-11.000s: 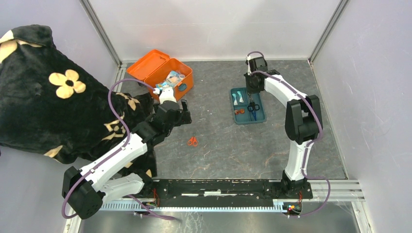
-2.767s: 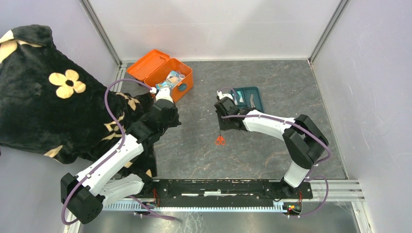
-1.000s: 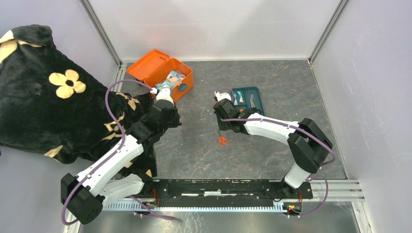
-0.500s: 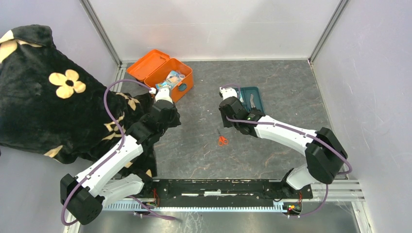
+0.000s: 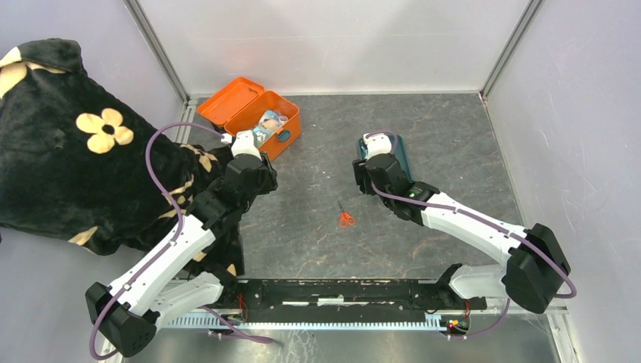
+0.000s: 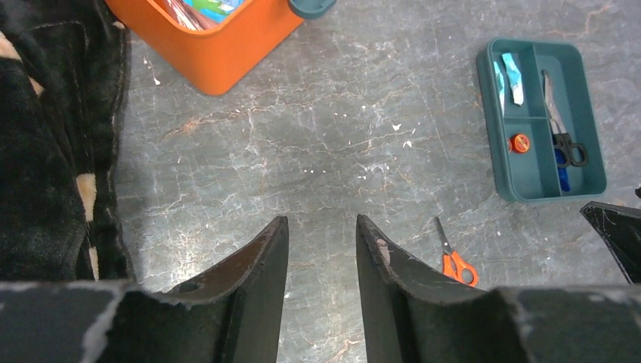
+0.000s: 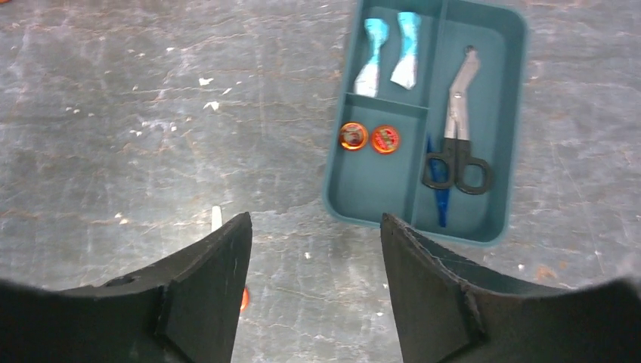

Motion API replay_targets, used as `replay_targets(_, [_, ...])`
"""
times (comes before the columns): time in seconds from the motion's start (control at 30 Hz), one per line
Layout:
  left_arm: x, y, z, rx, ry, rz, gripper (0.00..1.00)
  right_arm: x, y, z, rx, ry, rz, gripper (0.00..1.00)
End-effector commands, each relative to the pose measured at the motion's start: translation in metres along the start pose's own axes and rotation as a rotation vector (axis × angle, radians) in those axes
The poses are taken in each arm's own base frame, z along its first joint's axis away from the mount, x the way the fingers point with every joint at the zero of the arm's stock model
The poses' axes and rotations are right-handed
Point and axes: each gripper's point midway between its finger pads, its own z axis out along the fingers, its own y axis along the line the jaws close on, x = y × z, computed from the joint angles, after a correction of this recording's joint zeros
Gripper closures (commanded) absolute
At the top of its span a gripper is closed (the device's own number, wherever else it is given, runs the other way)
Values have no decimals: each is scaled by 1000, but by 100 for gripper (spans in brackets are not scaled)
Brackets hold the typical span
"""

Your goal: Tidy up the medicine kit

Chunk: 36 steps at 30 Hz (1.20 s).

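Your left claw and right claw were spread, empty. Flat orange scissors on tabletop could've skidded from your pinch, missing the medicine kit.

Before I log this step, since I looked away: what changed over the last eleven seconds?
The orange scissors now lie farther right, nearer the teal tray. The right gripper swung slightly left over the tray; it and the left gripper opened, empty. The medicine kit stayed put, lid open.
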Motion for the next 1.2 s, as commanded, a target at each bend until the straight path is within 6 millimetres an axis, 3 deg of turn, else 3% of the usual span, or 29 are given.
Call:
replay_targets(0.0, [-30,0,-11,-16,-87,-71,52,-20,-30,-7,90,-69,6,19])
replay_targets(0.07, [-32,3,-11,-32,-97,-69,47,-18,-40,-8,109,-63,25,10])
replay_targets(0.23, [-36,7,-10,-63,-112,-59,36,-16,-60,-9,145,-43,53,2])
replay_targets(0.43, [-40,11,-8,-96,-122,-49,1,-15,-71,-8,164,-29,32,2])
replay_targets(0.67, [-51,23,-15,-144,-182,-76,0,-25,-86,-21,214,-125,62,2])
replay_targets(0.87, [-54,31,-17,-166,-212,-97,0,-20,-92,-26,215,-150,110,2])
replay_targets(1.17, [-53,31,-16,-153,-229,-106,0,-18,-66,-14,66,-116,109,2])
